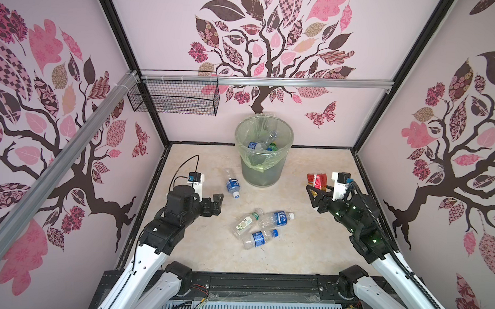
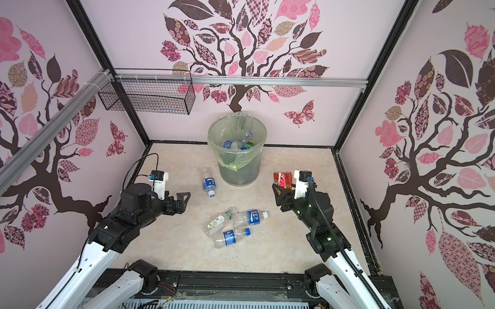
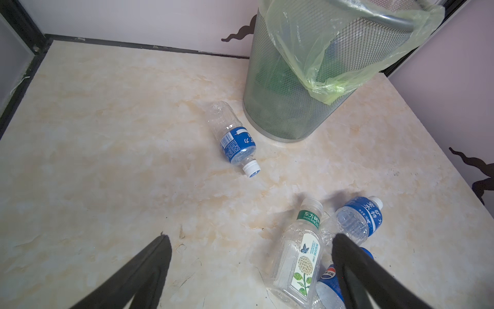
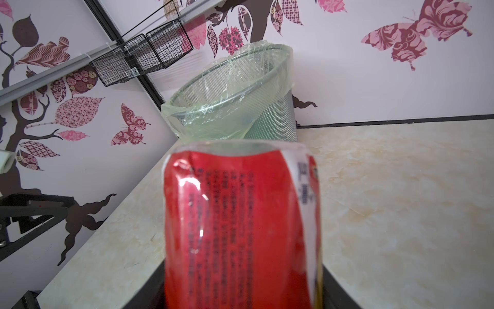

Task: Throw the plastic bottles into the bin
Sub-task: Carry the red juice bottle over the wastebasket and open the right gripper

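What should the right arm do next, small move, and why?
Probably lift and swing the right gripper toward the round grey mesh bin lined with a green bag, until the crumpled red-labelled plastic bottle it grips is over the rim. The bottle is beside the bin, outside the rim, so opening now would likely drop it on the table.

Taking twelve o'clock as the back wall, the bin [image 1: 257,174] stands on the bench [image 1: 208,245] at twelve o'clock with several bottles [image 1: 262,145] inside it. A lone bottle [image 1: 232,184] lies on the bench just beside the bin's base, at the bin's seven o'clock. Three bottles [image 1: 266,221] lie touching near the bench's middle, with the left hand [image 1: 219,200] at their ten o'clock and the right hand [image 1: 316,189] at their two o'clock holding another bottle [image 1: 316,179]. A wire basket [image 1: 174,100] hangs on the back wall at the bin's ten o'clock.
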